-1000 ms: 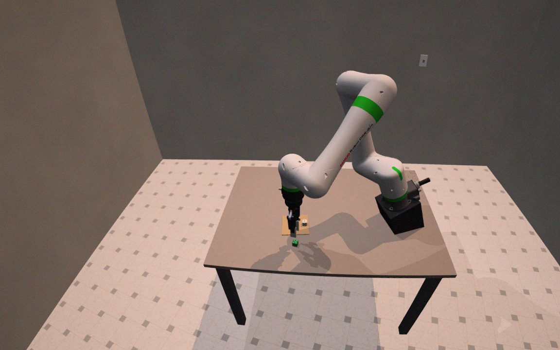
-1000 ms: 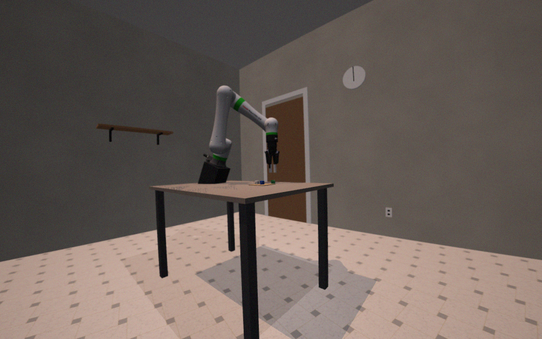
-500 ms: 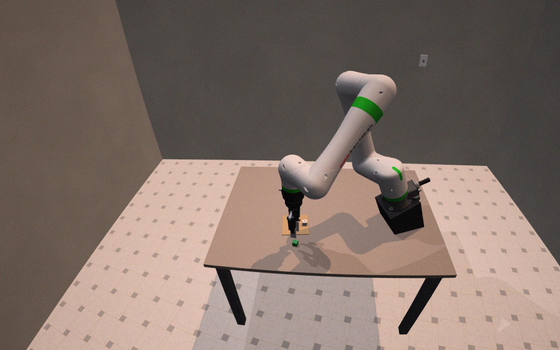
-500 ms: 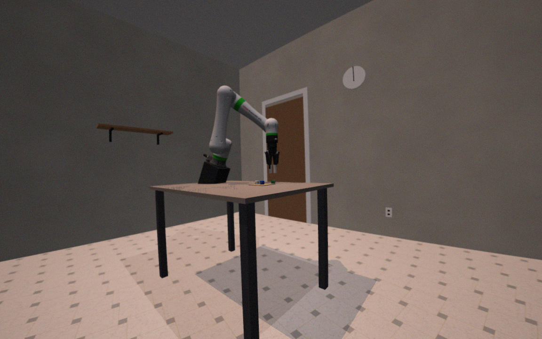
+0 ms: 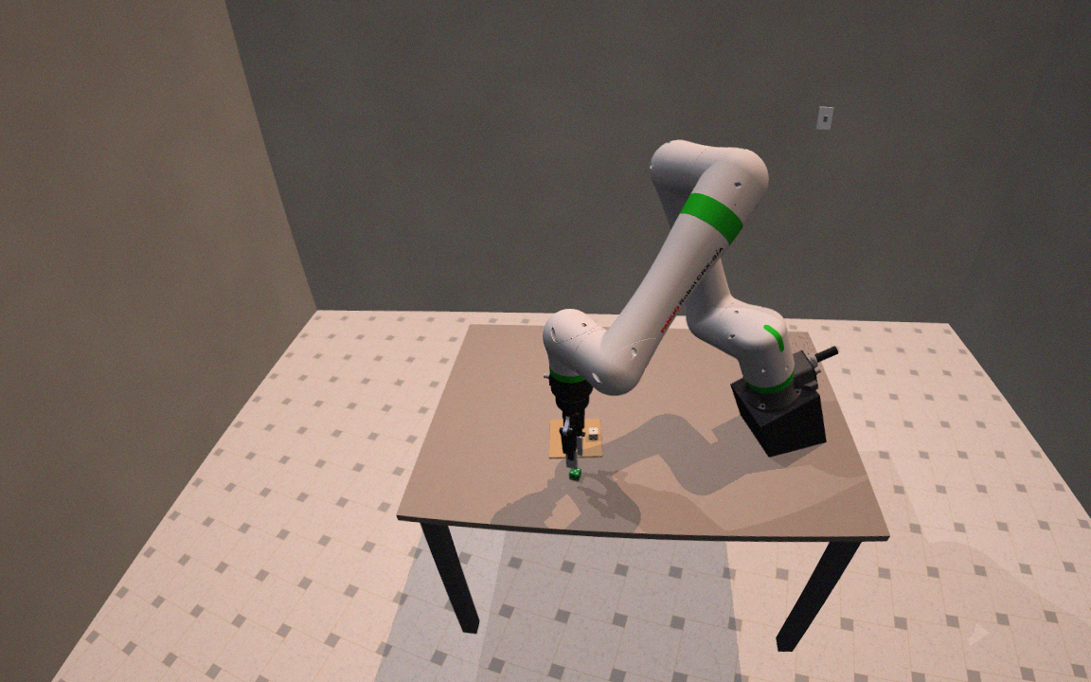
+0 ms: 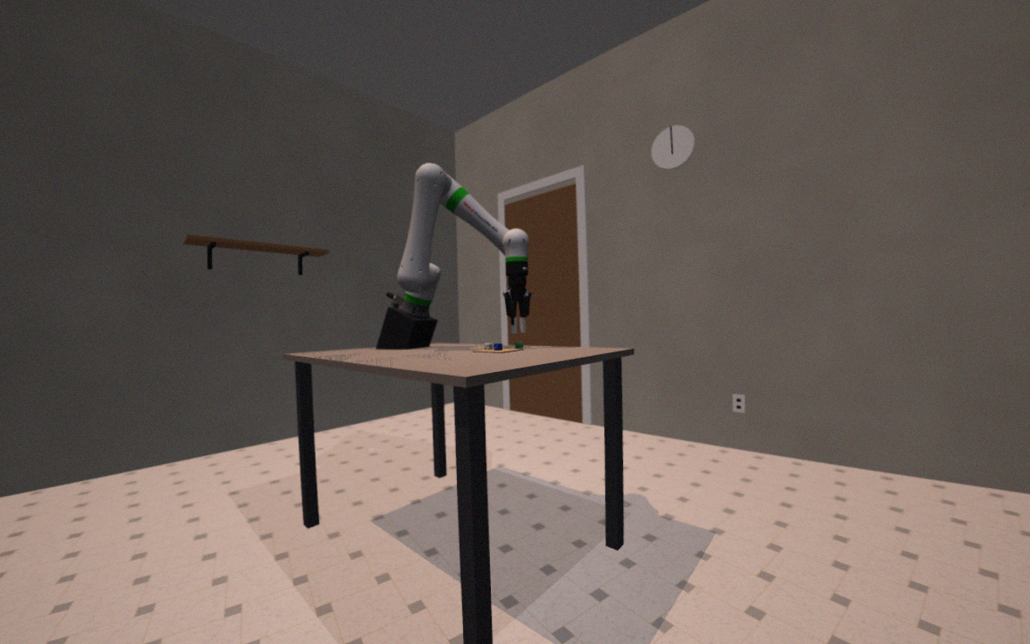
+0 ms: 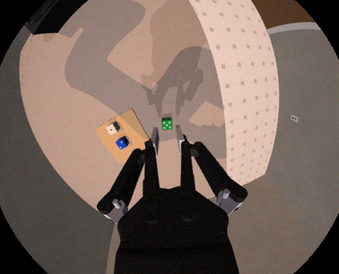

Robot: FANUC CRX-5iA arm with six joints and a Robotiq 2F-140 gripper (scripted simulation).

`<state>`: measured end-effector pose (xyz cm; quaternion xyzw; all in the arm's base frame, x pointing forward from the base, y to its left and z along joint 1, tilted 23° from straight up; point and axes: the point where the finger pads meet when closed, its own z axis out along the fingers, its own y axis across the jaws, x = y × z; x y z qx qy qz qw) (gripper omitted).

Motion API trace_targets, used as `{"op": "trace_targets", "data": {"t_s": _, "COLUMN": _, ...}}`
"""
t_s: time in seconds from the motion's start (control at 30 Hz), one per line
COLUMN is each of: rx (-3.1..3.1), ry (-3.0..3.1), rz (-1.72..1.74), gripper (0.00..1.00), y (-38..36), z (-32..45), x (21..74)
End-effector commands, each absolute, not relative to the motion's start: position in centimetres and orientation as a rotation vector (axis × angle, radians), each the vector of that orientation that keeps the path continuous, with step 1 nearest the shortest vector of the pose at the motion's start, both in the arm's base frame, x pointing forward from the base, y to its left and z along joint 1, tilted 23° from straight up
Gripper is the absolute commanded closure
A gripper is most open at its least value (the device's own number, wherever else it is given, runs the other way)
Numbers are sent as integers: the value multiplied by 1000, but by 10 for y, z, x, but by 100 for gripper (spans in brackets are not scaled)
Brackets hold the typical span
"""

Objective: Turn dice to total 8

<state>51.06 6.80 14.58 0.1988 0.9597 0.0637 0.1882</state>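
Note:
The green die (image 5: 575,474) (image 6: 519,345) (image 7: 167,123) lies on the table beside the mat, off it, with five pips on top. The white die (image 5: 593,433) (image 6: 487,345) (image 7: 111,129) is on the orange mat (image 5: 555,445) (image 7: 120,157) with one pip on top. The blue die (image 6: 497,346) (image 7: 122,143) is also on the mat; its top number is too small to tell, and the arm hides it in the top view. My gripper (image 5: 575,456) (image 6: 518,329) (image 7: 167,132) points down above the table near the green die. Its fingers are partly open, with nothing between them.
The brown table (image 5: 490,381) (image 6: 423,361) carries the mat, and the arm's black base (image 5: 778,420) (image 6: 407,329) stands far from the dice. The table's long edge lies beyond the green die. The arm's shadow falls around the green die.

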Motion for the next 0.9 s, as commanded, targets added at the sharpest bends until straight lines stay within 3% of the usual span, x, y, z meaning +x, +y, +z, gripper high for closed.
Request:
{"op": "trace_targets", "data": {"t_s": 0.0, "rx": 559, "ry": 2699, "rz": 179, "gripper": 75, "y": 68, "z": 143, "x": 512}}
{"op": "trace_targets", "data": {"t_s": 0.87, "rx": 559, "ry": 2699, "rz": 179, "gripper": 75, "y": 70, "z": 119, "x": 522}}
